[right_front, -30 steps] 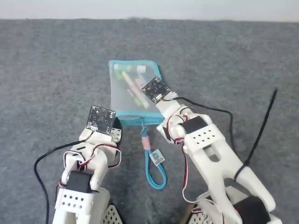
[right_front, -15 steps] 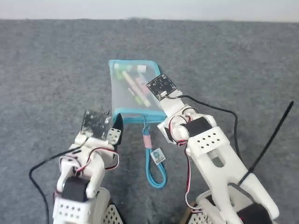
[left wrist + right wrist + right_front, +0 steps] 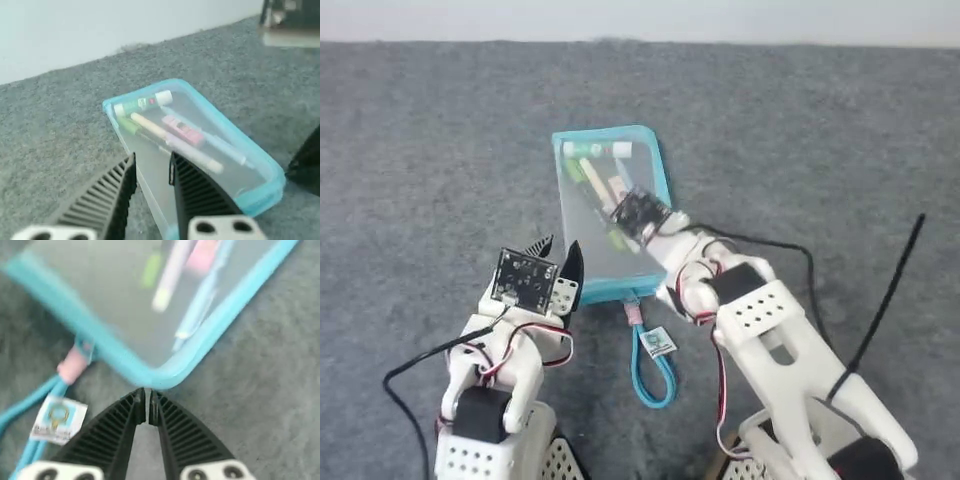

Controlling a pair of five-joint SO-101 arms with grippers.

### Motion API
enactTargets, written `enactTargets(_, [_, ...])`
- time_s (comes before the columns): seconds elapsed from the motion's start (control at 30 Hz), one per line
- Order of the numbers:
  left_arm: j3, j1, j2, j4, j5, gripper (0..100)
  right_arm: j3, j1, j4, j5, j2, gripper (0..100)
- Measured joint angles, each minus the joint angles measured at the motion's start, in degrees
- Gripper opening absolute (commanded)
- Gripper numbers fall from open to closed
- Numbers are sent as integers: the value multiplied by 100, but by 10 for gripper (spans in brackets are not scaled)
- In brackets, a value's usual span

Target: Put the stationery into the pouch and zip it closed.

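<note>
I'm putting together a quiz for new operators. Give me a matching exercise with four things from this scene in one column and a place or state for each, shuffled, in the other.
1. pens
2. strap loop
3. left gripper
4. right gripper

A. jaws together at a corner of the pouch
B. lying on the carpet
C. jaws apart
D. inside the pouch

Pairs: 1-D, 2-B, 3-C, 4-A.

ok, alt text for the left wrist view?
A clear pouch with teal trim lies on the grey table, with pens and markers inside it. The left gripper, open, hangs above one long edge of the pouch.
</note>
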Motion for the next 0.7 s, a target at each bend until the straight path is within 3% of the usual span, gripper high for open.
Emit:
enactTargets(0.1, [9,0,0,0,0,102,387,-18,-97,440,0,230])
enactTargets(0.17, [9,0,0,0,0,102,598,-53,-281,695,0,270])
enactTargets(0.53, [9,0,0,0,0,102,993,-299,-1266,1160,0,269])
enactTargets(0.7, [9,0,0,0,0,102,1002,-290,-1644,1345,132,222])
